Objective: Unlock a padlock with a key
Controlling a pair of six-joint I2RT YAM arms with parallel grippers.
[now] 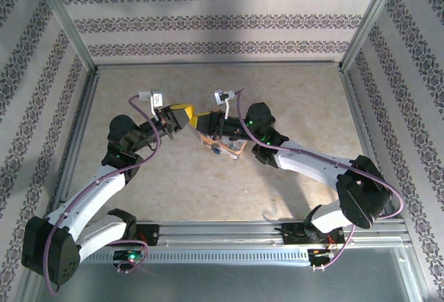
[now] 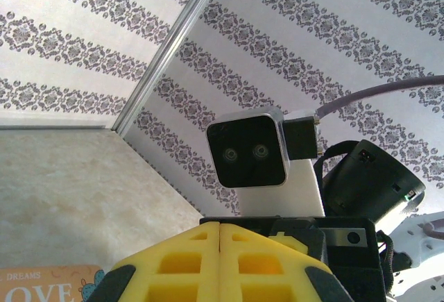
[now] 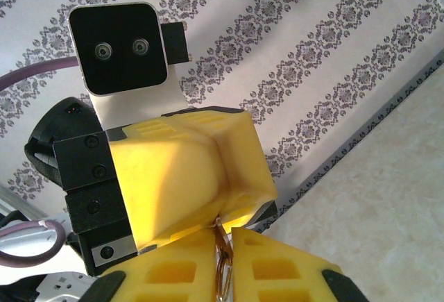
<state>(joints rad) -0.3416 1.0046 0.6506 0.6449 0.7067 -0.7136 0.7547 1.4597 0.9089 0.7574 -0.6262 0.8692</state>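
Observation:
Above the table's middle my two grippers meet tip to tip. The left gripper [image 1: 182, 119] [image 2: 220, 231] is shut, its yellow pads pressed flat together with nothing showing between them. The right gripper [image 1: 202, 121] [image 3: 223, 238] is shut on the key [image 3: 223, 264], a thin brassy piece with a wire ring hanging between the pads. The key's tip touches the seam of the left gripper's fingers [image 3: 187, 170]. The padlock is hidden; I cannot tell whether it sits inside the left fingers.
The orange-sided "LOVE" picture box [image 1: 232, 151] [image 2: 48, 289] lies on the table under the right gripper. Patterned walls with metal corner posts [image 2: 166, 45] close in the table on three sides. Purple cables loop off both wrists.

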